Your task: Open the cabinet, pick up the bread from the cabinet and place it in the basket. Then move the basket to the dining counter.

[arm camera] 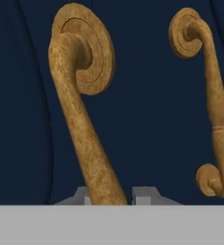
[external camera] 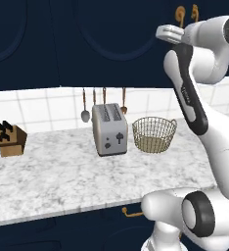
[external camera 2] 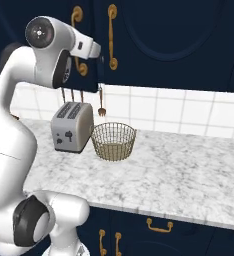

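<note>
At the dark navy wall cabinet, the gripper is clamped on its long curved brass handle.
Below, the round tan wire-mesh basket sits on the marbled countertop beside a grey toaster.

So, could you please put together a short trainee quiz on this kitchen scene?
1. True or false: the cabinet doors are closed.
2. What is the gripper shut on? A) the basket B) a brass handle C) the toaster
3. What lies in the basket?

Key:
1. False.
2. B: the finger tips sit either side of the handle's shaft.
3. Nothing; the bread is not yet in it.
</note>
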